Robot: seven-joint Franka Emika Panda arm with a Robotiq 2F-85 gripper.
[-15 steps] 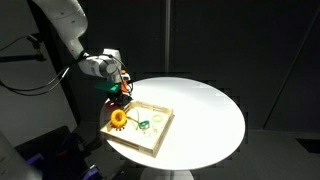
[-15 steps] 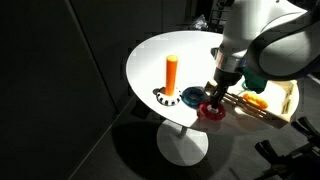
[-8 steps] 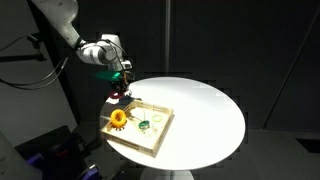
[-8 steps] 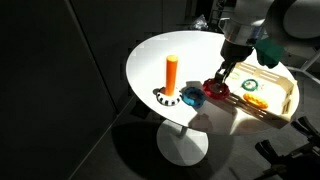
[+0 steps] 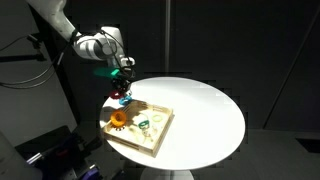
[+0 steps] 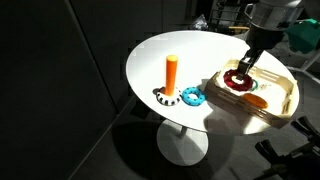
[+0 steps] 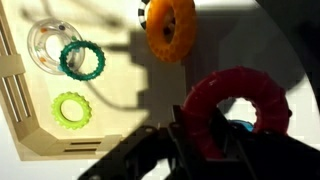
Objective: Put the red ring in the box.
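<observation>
Red ring: pinched in gripper, hanging at box edge; step: carry judged nearly complete; next: lower a little, part jaws, avoiding orange gear.

Round white table carries the box, orange peg, blue gear.

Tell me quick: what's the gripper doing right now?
Gripper: closed, holding the red ring at the box's edge.
</observation>
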